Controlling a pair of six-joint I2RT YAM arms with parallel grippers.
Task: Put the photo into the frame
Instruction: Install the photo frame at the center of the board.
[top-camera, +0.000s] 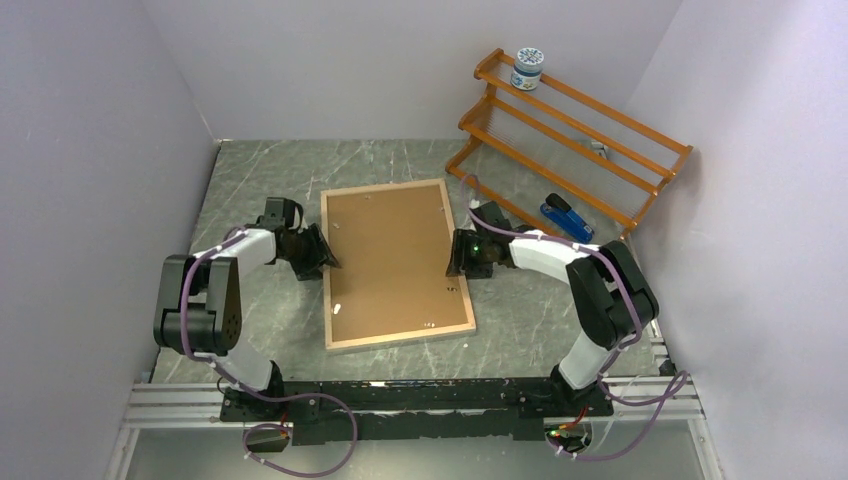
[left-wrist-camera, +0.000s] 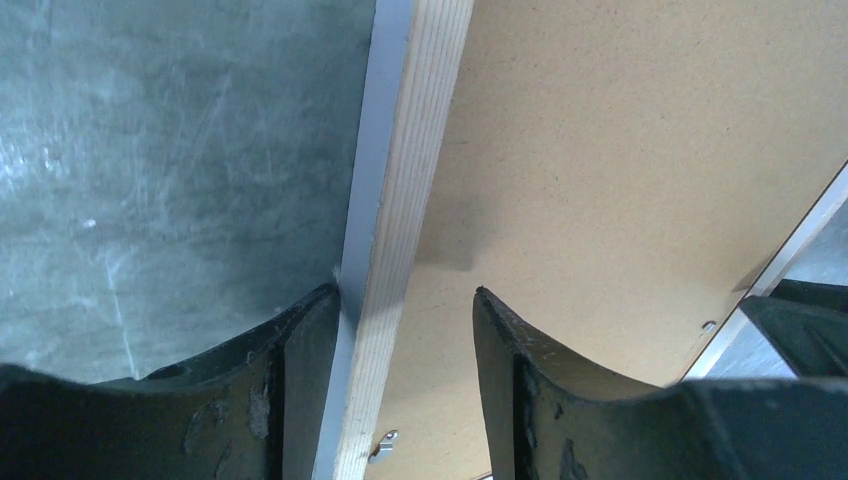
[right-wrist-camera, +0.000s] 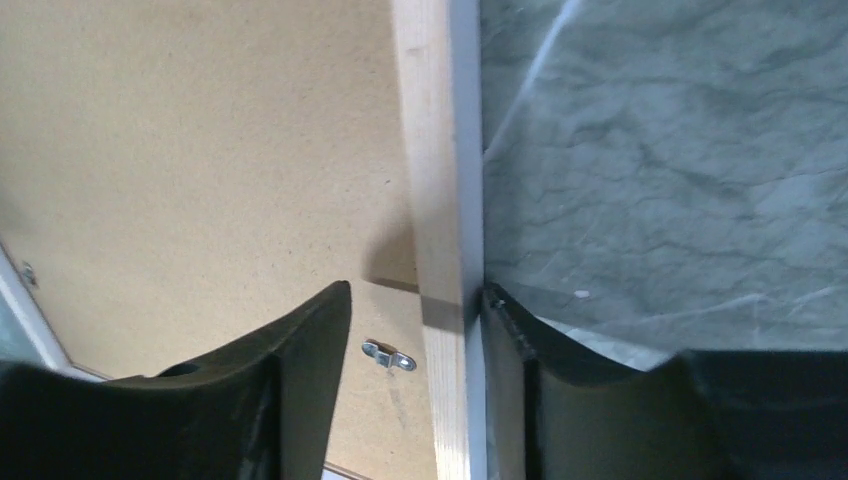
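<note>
Closest in the left wrist view are the dark fingers of the left hand, which stand apart astride the left rim of the frame. The outer finger touches the frame's white outside edge. The inner finger hovers over the brown backing panel, with a gap between it and the light wood rim, so the hand is part-open and is not clamped on the rim.

The right hand mirrors this on the frame's right rim. Its outer finger is against the white edge, its inner finger stands clear of the wood above the panel, and it too is part-open and is not clamped. A small metal clip sits on the panel just inside the rim, between the right hand's fingers.

From above, the frame lies back side up in the middle of the grey marbled surface, slightly turned, with the panel filling its wooden rim. The two arms reach in from either long side.

At the far right corner an orange wooden rack leans against the wall. A small jar stands on its top rung. A blue object lies on the surface at the foot of the rack.
</note>
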